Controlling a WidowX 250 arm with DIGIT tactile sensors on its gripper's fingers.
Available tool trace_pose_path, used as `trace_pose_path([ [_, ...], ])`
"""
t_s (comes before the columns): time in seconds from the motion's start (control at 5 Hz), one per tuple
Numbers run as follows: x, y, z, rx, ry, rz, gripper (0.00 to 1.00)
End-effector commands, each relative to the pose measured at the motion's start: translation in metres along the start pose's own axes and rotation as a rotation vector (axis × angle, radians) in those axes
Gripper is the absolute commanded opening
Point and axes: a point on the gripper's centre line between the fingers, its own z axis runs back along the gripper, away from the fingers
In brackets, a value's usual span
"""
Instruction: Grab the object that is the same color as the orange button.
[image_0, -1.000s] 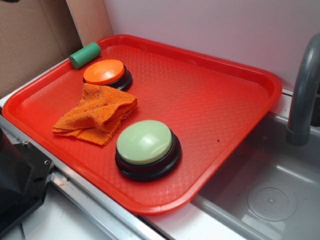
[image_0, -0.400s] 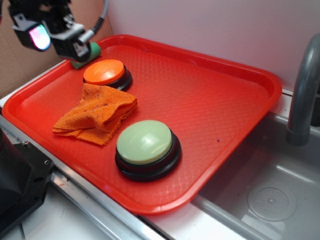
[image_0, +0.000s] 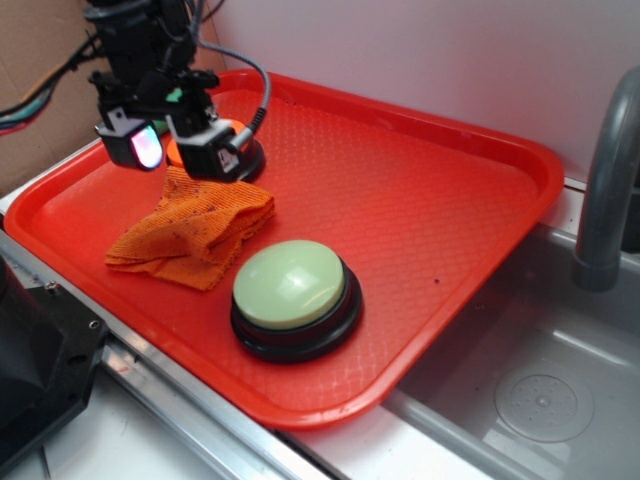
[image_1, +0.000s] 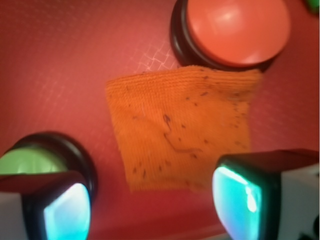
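The orange knitted cloth (image_0: 195, 232) lies crumpled on the red tray (image_0: 420, 200), between the orange button (image_0: 244, 152) and the pale green button (image_0: 290, 285). My gripper (image_0: 175, 148) hovers above the far end of the cloth, in front of the orange button, which it partly hides. Its jaws stand wide open and hold nothing. In the wrist view the cloth (image_1: 180, 130) lies flat just ahead of the gripper (image_1: 155, 207), with the orange button (image_1: 232, 30) beyond it and the green button (image_1: 25, 162) at the lower left.
A small green cylinder (image_1: 315, 4) at the tray's far left corner is hidden behind the arm in the exterior view. A grey faucet (image_0: 610, 180) and sink basin (image_0: 530, 390) lie right of the tray. A black block (image_0: 35, 370) sits at the front left.
My gripper came in from the upper left and has moved right and down, from beside the green cylinder to above the cloth's far end.
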Motion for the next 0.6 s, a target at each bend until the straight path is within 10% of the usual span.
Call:
trace_pose_path([
  [0.0,0.009,0.001,-0.021,0.006,0.034,0.105,1.00],
  [0.4,0.010,-0.003,-0.038,0.085,0.034,0.174,1.00],
])
